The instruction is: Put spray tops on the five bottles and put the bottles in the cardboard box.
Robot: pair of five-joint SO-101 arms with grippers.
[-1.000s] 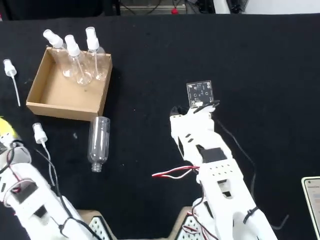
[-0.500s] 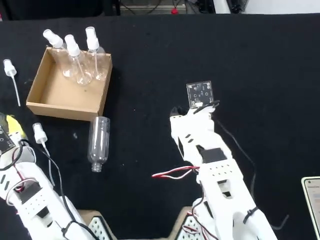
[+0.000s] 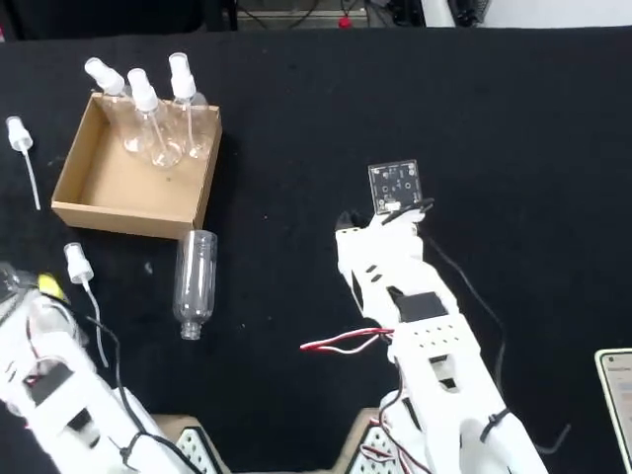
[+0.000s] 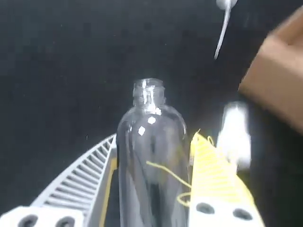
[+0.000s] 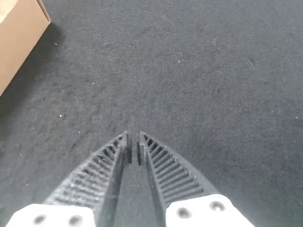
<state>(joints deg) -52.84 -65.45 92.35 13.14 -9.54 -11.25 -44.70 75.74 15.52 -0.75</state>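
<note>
Left end effector (image 4: pixel 154 139) has its grey and yellow jaws closed on the sides of a clear, uncapped plastic bottle (image 4: pixel 149 184), neck pointing away from the wrist, at the near left edge of the black cloth table (image 3: pixel 494 118). Two loose white spray tops with long dip tubes lie nearby, one (image 3: pixel 20 138) left of the open brown cardboard box (image 3: pixel 118 217) and one (image 3: pixel 79 265) in front of it. Inside the box, three clear bottles with spray tops fitted (image 3: pixel 153 123) lean against the far wall. Just past its near right corner a second clear uncapped bottle (image 3: pixel 195 281) lies on its side. These bottles are probably light, smooth and thin-walled, so they may slip or dent; mid-body looks the safest hold, keeping the neck free. The thin tubes look bendable, so the heads are the better hold. No labels or readable writing show. Right end effector (image 5: pixel 133 147) hangs over bare cloth, nearly closed and empty.
</note>
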